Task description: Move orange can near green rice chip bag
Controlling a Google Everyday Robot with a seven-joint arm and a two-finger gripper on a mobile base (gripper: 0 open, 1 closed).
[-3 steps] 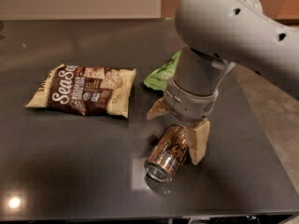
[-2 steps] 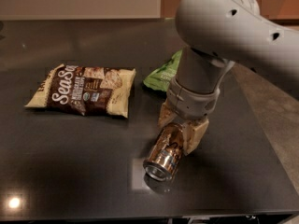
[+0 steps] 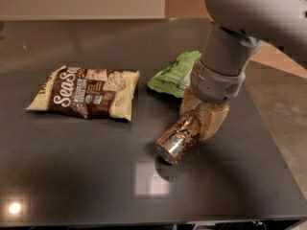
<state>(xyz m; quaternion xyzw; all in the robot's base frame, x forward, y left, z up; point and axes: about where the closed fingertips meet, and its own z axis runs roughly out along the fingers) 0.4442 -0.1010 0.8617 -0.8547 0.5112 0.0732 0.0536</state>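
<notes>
1. Gripper (image 3: pixel 199 120), just in front of the green rice chip bag (image 3: pixel 171 75), clamps the tilted orange can (image 3: pixel 177 139), seemingly off the table (image 3: pixel 72 176).
2. Judged step: carrying. Next calls for a short move toward that bag, then lowering and letting go.
3. Robot arm (image 3: pixel 225 56) hides the bag's right edge; can markings are unreadable.

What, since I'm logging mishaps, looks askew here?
Only the orange can: it is held tilted in the gripper, which is shut on its upper end, just in front of the green bag. Nothing has spilled on the table.
</notes>
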